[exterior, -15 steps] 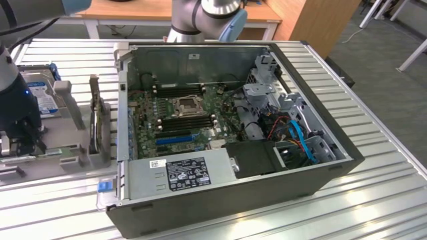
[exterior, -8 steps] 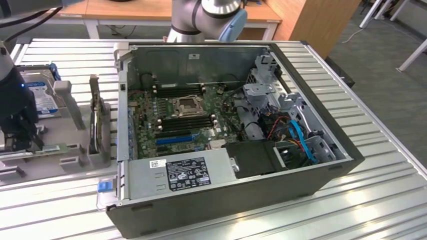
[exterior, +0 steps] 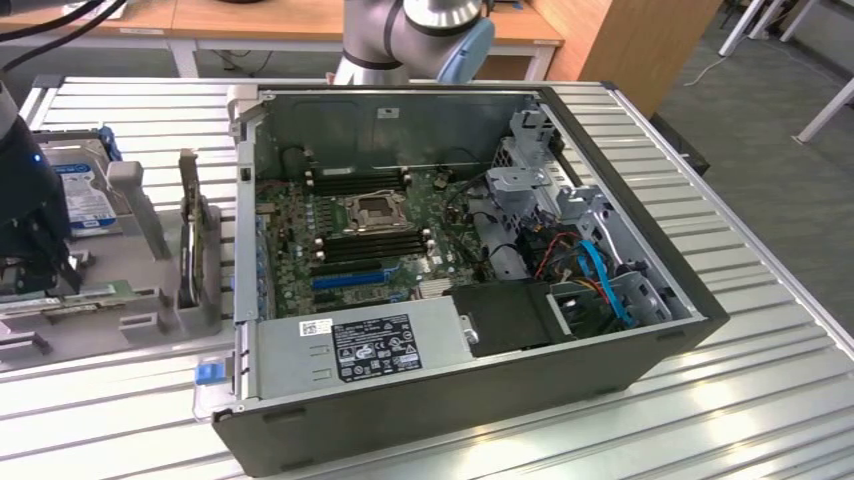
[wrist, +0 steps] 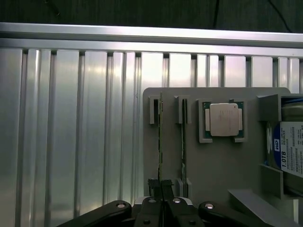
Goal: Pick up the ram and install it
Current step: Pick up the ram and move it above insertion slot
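- The tabletop [exterior: 747, 380] is ribbed bare metal, and everything stands on it.
- An open computer case [exterior: 441, 400] lies on its side in the middle of the exterior view. Its green motherboard [exterior: 400, 215] faces up, with black slots across it.
- A grey tray [wrist: 213, 165] sits on the tabletop at the exterior view's left, just beside the case (it holds the loose parts).
- A silver hard drive [wrist: 289, 146] with a blue label sits at one end of the tray.
- The gripper [wrist: 161, 183] is down over the tray, well apart from the case. Its two dark fingers are pressed together on the thin top edge of the ram.
- The ram [wrist: 160, 132] is lifted out of the tray's slotted posts. It is caught partway along between the fingers, and sticks out on both sides of them.
- A second stick [wrist: 183, 137] stands just beside it, parallel to it (untouched).
- A square silver processor [wrist: 224, 119] lies flat in its own recess. It is beyond the second stick, between that stick and the hard drive.
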Robot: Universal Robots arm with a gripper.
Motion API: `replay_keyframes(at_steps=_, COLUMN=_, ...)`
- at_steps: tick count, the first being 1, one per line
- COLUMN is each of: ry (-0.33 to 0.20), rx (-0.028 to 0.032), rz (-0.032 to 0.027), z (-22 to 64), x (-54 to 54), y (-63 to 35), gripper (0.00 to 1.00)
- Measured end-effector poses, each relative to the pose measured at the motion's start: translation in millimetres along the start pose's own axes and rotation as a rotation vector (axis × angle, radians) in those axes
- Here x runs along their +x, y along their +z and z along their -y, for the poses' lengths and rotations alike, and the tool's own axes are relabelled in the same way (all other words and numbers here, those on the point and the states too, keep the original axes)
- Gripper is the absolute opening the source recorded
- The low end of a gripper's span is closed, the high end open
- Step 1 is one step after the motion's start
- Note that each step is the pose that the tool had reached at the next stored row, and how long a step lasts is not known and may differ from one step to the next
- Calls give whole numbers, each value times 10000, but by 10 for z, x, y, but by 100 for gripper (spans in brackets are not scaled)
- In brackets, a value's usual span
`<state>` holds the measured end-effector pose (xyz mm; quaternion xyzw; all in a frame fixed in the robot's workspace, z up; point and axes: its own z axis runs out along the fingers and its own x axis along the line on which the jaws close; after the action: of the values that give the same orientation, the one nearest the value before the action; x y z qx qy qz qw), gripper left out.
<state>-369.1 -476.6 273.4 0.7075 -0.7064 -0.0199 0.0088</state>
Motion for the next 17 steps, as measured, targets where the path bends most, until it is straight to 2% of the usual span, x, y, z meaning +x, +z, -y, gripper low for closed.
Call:
replay_keyframes(at_steps=9, ry=0, rx=0, rz=1, z=-5, x=-2, y=-132, gripper=11)
replay_keyframes(at_steps=17, ry=0, rx=0, rz=0, z=-13, x=-5, y=-328, gripper=11)
